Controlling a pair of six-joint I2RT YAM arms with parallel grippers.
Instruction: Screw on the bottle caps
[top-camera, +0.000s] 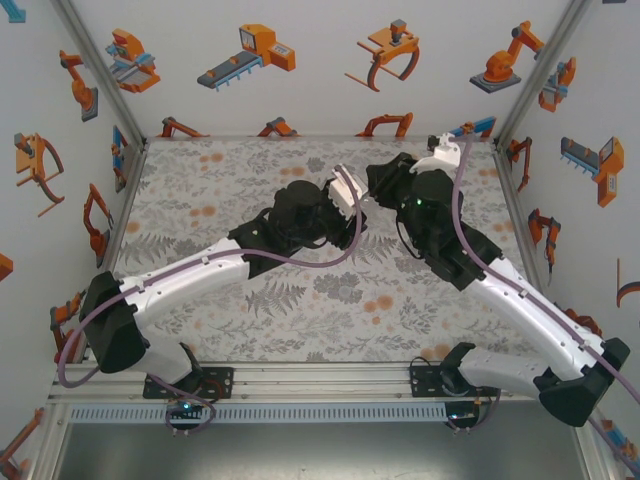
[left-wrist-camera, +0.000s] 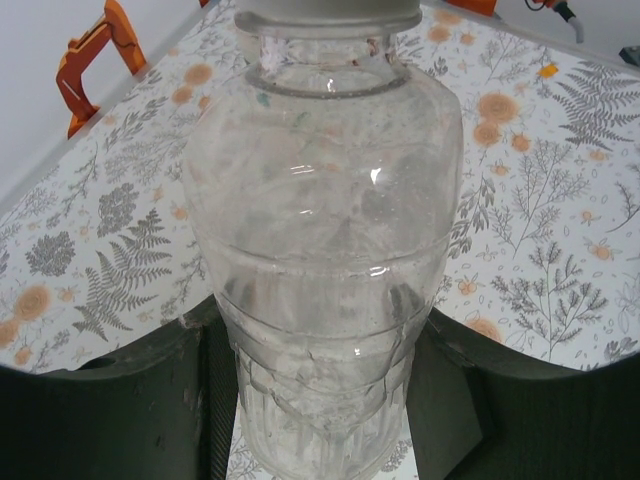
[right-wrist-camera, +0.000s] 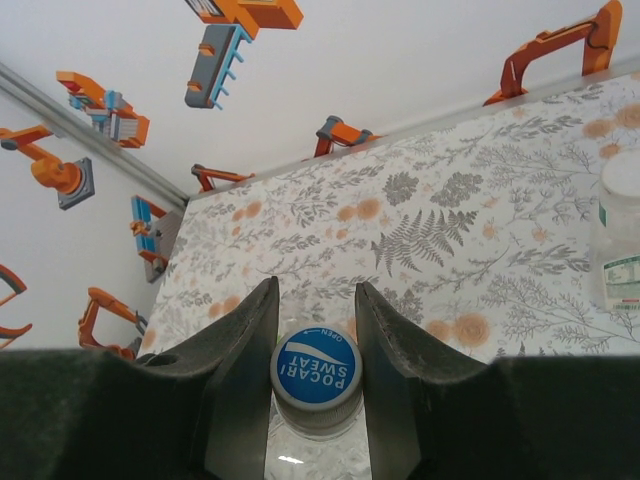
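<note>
My left gripper (left-wrist-camera: 320, 410) is shut on the lower body of the plain clear bottle (left-wrist-camera: 320, 220), which is held in the air between its dark fingers (left-wrist-camera: 120, 400). The blue cap (right-wrist-camera: 316, 368), printed "Pocari Sweat", sits on that bottle's neck. My right gripper (right-wrist-camera: 316, 345) is shut on the blue cap, one finger pressing each side. In the top view both grippers meet over the back middle of the table, left gripper (top-camera: 352, 200) and right gripper (top-camera: 378, 186), hiding the bottle. A second clear bottle (right-wrist-camera: 620, 250) with a label and a white cap (right-wrist-camera: 622, 175) stands at the right.
The floral table mat (top-camera: 300, 300) spreads around both arms. Walls with orange robot stickers (top-camera: 250, 50) close in the back and sides. The back table edge (right-wrist-camera: 400, 135) runs behind the capped bottle.
</note>
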